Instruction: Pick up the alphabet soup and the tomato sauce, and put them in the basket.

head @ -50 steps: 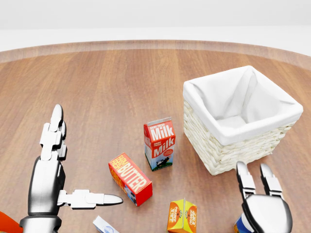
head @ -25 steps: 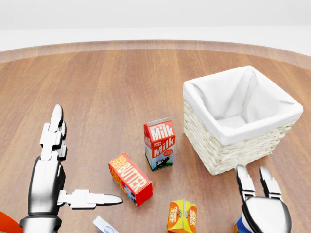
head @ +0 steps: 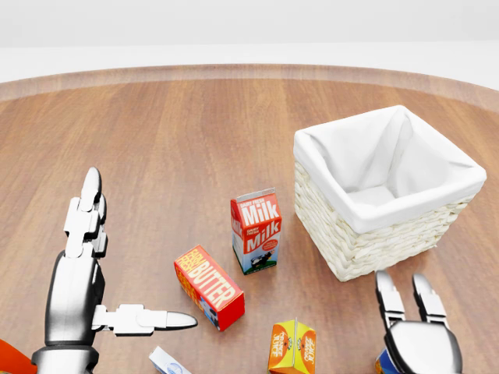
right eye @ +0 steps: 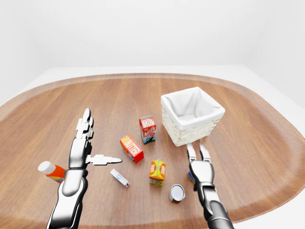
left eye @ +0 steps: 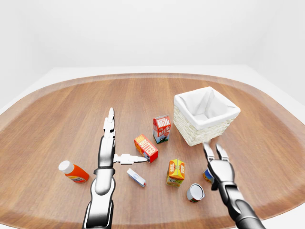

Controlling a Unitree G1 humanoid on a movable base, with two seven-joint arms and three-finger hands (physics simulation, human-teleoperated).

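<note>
A can with a blue and orange label [left eye: 207,176] stands on the wooden table [left eye: 143,95], mostly hidden under my right hand [left eye: 212,151]. That hand is open, its fingers straight over the can. A second can [left eye: 195,192] stands upright with its silver top showing, just left of and below that hand. The white-lined wicker basket [head: 366,249] stands empty above the right hand. My left hand [left eye: 123,138] is open and empty at the left, fingers pointing up the view and thumb toward the butter box. I cannot read either can's label.
A milk carton [head: 256,231], a red butter box [head: 209,287] and an orange juice carton [head: 292,347] stand between the hands. A small white box [left eye: 136,177] and a red bottle with a white cap [left eye: 74,171] lie near the left arm.
My right hand has sunk slightly toward the bottom of the head view, lower over the blue and orange can. The left hand and the objects have not moved.
</note>
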